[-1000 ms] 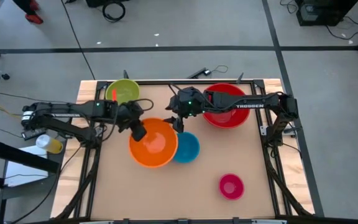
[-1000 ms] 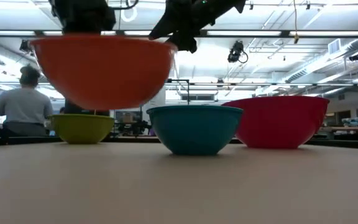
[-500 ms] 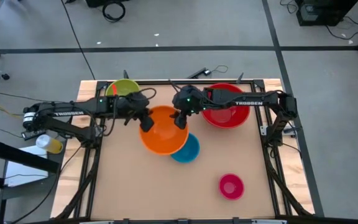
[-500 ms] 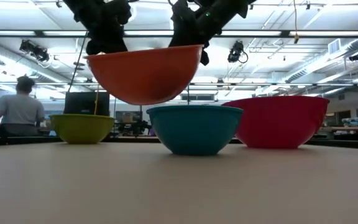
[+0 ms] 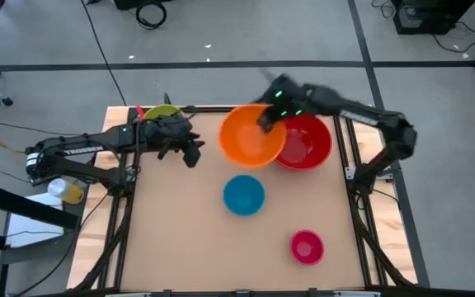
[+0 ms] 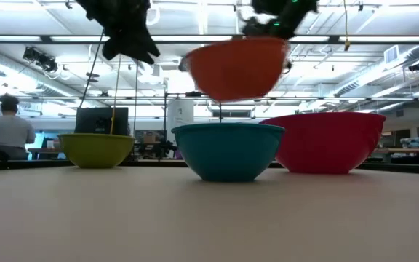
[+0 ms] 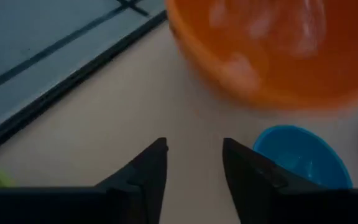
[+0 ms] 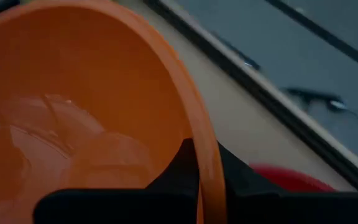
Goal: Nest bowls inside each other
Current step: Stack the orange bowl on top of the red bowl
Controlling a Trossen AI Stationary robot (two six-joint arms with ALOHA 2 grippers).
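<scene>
The orange bowl (image 5: 251, 137) hangs in the air at the far middle of the table, and its right side overlaps the red bowl (image 5: 307, 143) in the high view. My right gripper (image 5: 265, 121) is shut on the orange bowl. My left gripper (image 7: 194, 155) is open and holds nothing; it stands to the bowl's left, in front of the yellow-green bowl (image 5: 162, 113). The blue bowl (image 5: 244, 195) rests on its base at mid-table. The pink bowl (image 5: 307, 247) rests near the front right. My right gripper holds the orange bowl by its rim (image 8: 207, 148), on the far right side of the bowl. One finger (image 8: 178, 167) is inside the bowl and the other is outside its wall. The fingers slant down from the far right. The bowl hangs mouth up, clear of the table.
The low view shows the orange bowl (image 6: 235, 68) higher than the rims of the blue bowl (image 6: 228, 149) and the red bowl (image 6: 331, 141). Bare tabletop (image 5: 180, 239) lies at the front left. A person sits in the room beyond the table (image 6: 6, 131).
My left gripper has opened, let go of the orange bowl's left rim and risen a little. My right gripper has shut on the bowl's right rim. It has carried the bowl toward the far right, from over the blue bowl to beside the red bowl.
</scene>
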